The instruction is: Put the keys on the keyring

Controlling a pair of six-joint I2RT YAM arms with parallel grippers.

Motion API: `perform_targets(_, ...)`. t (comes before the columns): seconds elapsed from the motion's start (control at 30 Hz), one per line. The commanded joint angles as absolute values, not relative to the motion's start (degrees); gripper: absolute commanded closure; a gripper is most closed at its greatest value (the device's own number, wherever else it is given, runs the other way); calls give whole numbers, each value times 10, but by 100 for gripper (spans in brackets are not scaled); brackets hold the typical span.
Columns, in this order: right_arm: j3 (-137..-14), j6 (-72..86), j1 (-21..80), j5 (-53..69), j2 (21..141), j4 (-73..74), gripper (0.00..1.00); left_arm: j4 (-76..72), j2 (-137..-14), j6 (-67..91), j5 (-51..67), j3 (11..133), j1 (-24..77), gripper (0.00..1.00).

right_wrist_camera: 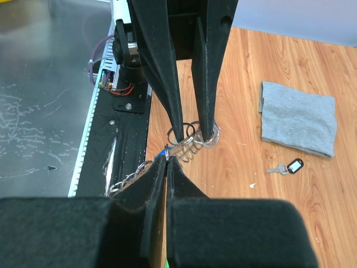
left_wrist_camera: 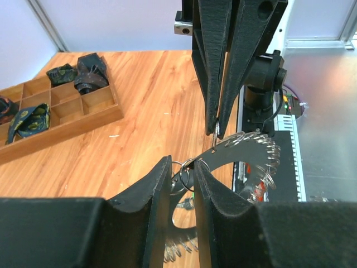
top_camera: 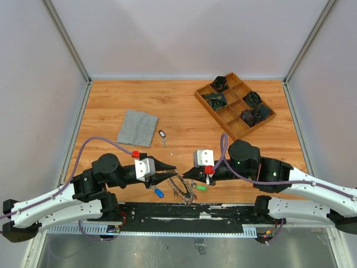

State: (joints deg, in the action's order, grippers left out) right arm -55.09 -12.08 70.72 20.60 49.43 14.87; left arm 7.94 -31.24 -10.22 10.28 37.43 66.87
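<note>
Left gripper (left_wrist_camera: 182, 166) pinches a cluster of small wire loops between narrowly parted fingers; the right gripper (right_wrist_camera: 166, 163), pressed almost together, nips the rim of the large thin metal keyring (left_wrist_camera: 251, 146), which sits low between them at the near edge of the wooden table (top_camera: 184, 111), crowded with small silver rings (left_wrist_camera: 265, 157). I judge it light and slippery, stiff in the wire but loose in the mass; bare wire is the place to grip, since bristling rings would twist and slide.
</note>
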Motion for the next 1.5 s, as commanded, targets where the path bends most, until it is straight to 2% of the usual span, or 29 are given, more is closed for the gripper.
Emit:
perform_targets(0.0, -553, -103, 712, 228, 494, 83, 99, 54, -323, -110, 104, 373, 669, 72)
perform_targets(0.33, -559, -138, 712, 211, 518, 117, 99, 38, -334, -118, 103, 364, 668, 73)
perform_targets(0.7, -503, -160, 712, 139, 520, 120, 99, 37, -299, -89, 40, 322, 669, 76)
perform_targets(1.1, -459, -146, 712, 98, 518, 90, 99, -12, -248, -9, 62, 257, 668, 91)
perform_targets(1.47, -428, -139, 711, 94, 514, 92, 99, -84, -287, 52, 83, 181, 669, 93)
